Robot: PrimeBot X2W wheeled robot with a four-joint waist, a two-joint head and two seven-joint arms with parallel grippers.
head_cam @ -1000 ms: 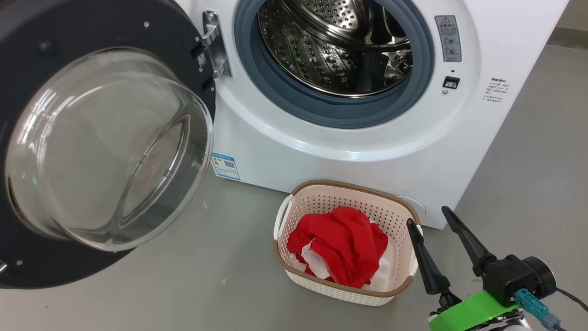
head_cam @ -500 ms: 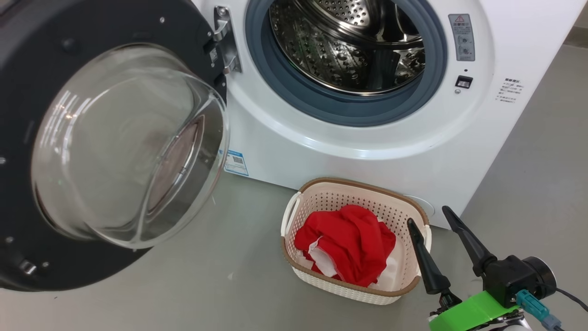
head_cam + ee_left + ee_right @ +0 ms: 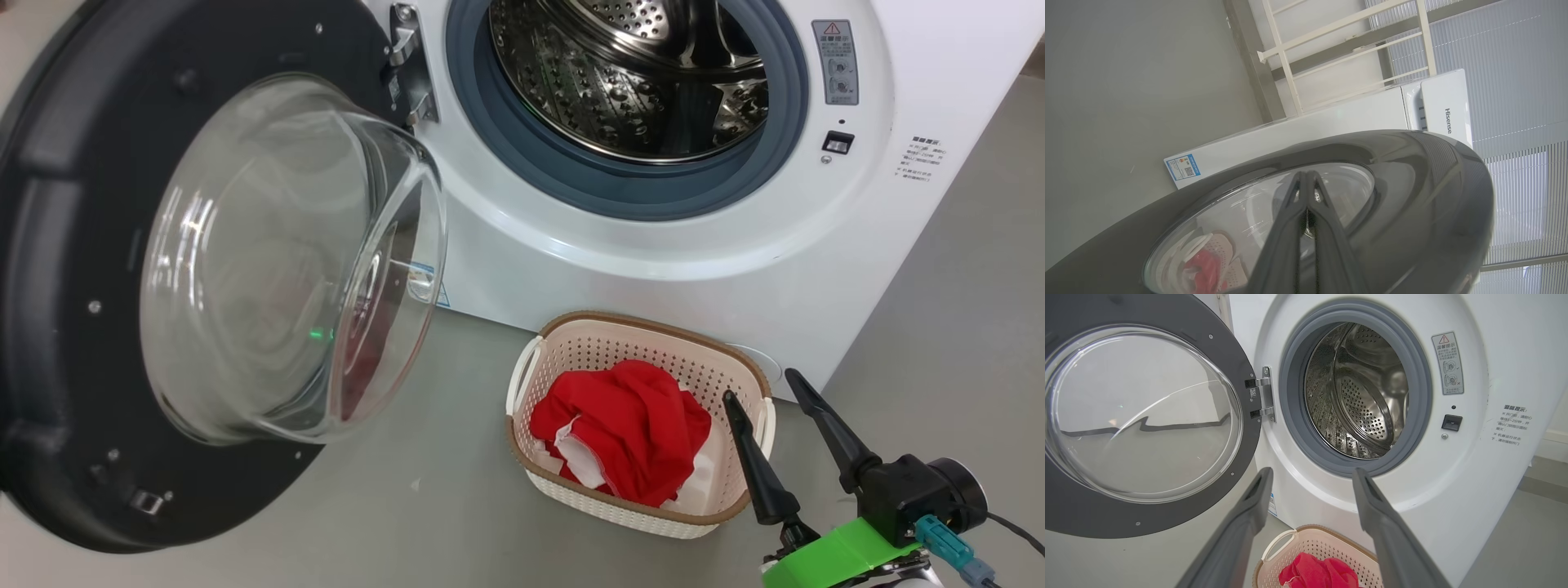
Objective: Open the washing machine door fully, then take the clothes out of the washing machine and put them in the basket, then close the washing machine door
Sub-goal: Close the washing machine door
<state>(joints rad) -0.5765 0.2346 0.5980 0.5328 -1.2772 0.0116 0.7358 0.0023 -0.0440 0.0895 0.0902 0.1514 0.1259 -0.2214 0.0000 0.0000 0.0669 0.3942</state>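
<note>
Washing machine door swung nearer shut, left gripper together at outer face; clothes in basket; right gripper apart.

The washing machine is white, its seal blue-grey and its drum shiny steel dotted with holes. The door has a black rim around clear glass. The cream basket has perforated sides and a brown woven-look rim; the clothes are bright red with white. The floor is plain grey, the label blue, the bracket green
</note>
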